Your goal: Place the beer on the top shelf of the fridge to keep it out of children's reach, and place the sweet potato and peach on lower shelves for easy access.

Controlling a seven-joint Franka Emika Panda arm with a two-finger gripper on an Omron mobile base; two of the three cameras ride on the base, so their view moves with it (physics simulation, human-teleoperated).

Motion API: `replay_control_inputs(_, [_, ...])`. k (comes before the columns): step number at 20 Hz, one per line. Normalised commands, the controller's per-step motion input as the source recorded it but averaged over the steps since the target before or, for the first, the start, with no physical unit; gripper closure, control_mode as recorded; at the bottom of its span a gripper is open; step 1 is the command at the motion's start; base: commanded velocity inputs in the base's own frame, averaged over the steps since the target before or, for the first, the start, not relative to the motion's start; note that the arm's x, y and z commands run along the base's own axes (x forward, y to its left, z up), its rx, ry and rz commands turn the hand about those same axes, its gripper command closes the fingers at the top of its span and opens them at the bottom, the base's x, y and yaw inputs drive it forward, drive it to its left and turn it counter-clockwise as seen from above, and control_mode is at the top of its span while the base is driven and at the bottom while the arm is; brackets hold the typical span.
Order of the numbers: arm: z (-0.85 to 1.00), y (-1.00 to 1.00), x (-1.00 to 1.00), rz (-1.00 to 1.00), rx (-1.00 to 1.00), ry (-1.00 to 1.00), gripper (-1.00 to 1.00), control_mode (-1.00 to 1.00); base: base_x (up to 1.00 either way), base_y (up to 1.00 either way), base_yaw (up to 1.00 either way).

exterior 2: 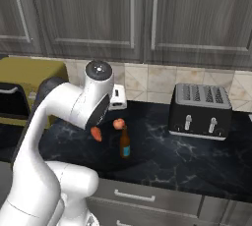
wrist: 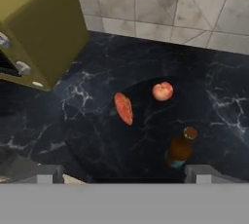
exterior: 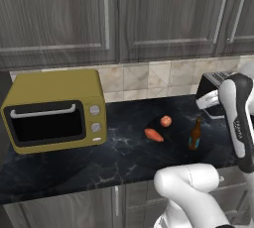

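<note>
**Claw released above the counter, all three items still on the marble**

Nearest the hand camera: the beer. It stands upright on the counter, just above the right fingertip in that view, cap toward the lens. The claw is spread wide with nothing between the fingers. Left fingertip is far over at lower left, so the bottle sits inside the span but hard against the right side, not centred. No contact visible.

Other items, hand view:
- sweet potato lies flat, further from the claw than the beer, roughly on the centre line.
- peach is beyond it and to the right, near but apart from the potato.
- microwave corner at upper left, tile backsplash across the top.

Left base view: beer upright near the front right of the counter, potato to its left, peach just behind the potato. Arm rises at the right edge, over the beer's side of the group. Yellow microwave at left, well apart from the items.

Right base view: beer stands clear in front of the arm; peach just behind it; potato partly hidden by the arm's forearm. Toaster at right, well apart. Grey cabinets above.

Height of the claw over the bottle: cannot tell.
</note>
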Motion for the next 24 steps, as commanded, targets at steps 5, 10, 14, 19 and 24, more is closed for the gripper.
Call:
replay_control_inputs(5, [-0.06, -0.7, -0.21, 0.2, 0.25, -0.32, -1.0, -1.0, 0.0, 0.0, 0.0])
replay_control_inputs(10, [-0.14, -0.33, -0.05, 0.15, 0.2, -0.24, -1.0, -1.0, 0.0, 0.0, 0.0])
replay_control_inputs(14, [-0.21, -0.16, 0.0, 0.14, 0.19, -0.17, -1.0, -1.0, 0.0, 0.0, 0.0])
replay_control_inputs(19, [-0.24, -0.02, 0.0, 0.13, 0.15, -0.17, -1.0, -1.0, 0.0, 0.0, 0.0])
replay_control_inputs(24, [-0.32, 0.0, 0.02, 0.11, 0.07, -0.14, -1.0, -1.0, 0.0, 0.0, 0.0])
